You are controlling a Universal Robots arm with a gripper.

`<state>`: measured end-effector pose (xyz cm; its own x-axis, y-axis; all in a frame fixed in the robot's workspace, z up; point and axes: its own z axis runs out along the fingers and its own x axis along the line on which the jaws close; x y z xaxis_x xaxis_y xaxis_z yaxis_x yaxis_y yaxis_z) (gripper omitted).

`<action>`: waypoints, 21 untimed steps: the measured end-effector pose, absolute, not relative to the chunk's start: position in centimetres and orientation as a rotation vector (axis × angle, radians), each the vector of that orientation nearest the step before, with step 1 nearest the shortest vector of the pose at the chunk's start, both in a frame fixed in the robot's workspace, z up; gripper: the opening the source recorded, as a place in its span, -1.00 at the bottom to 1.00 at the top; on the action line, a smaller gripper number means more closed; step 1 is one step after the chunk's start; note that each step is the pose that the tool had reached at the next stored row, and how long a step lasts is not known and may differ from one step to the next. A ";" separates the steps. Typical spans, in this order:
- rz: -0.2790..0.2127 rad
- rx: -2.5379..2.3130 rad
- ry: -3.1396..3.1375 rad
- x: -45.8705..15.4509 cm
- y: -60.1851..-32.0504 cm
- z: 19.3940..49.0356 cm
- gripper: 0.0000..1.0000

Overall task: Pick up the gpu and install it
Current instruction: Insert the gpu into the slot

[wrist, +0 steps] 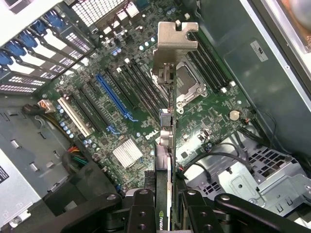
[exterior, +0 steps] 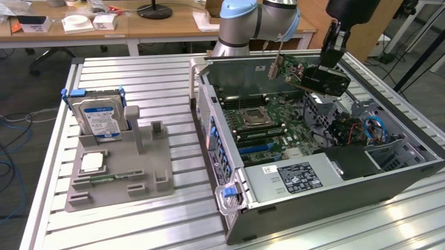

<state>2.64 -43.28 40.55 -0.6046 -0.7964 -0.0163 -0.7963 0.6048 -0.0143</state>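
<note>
The gpu (exterior: 306, 73), a green card with a black cooler and a silver end bracket, hangs in the air over the open computer case (exterior: 326, 208), above the motherboard (exterior: 278, 125). My gripper (exterior: 328, 66) is shut on it from above. In the wrist view the gpu (wrist: 167, 145) runs edge-on away from my gripper (wrist: 164, 213), its fingers (wrist: 141, 213) pressed on both faces, and its silver bracket (wrist: 174, 39) is at the far end. Below it lie the motherboard (wrist: 214, 121), its blue expansion slot (wrist: 115, 97) and the processor socket (wrist: 187, 77).
On the exterior view's left a grey fixture (exterior: 118, 172) holds a silver hard drive (exterior: 97, 117) with a blue label, a processor (exterior: 93, 162) and a memory stick (exterior: 111, 178). The case sits on a slatted aluminium table (exterior: 139, 224). Inside the case are a power supply (exterior: 295, 177) and cables (exterior: 372, 127).
</note>
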 end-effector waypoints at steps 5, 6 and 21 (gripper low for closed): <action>-0.008 -1.403 2.788 2.7 -43.3 40.6 -0.48; -0.008 -1.406 2.786 2.7 -43.3 40.6 -0.48; -0.008 -1.451 2.762 2.7 -43.3 40.6 -0.48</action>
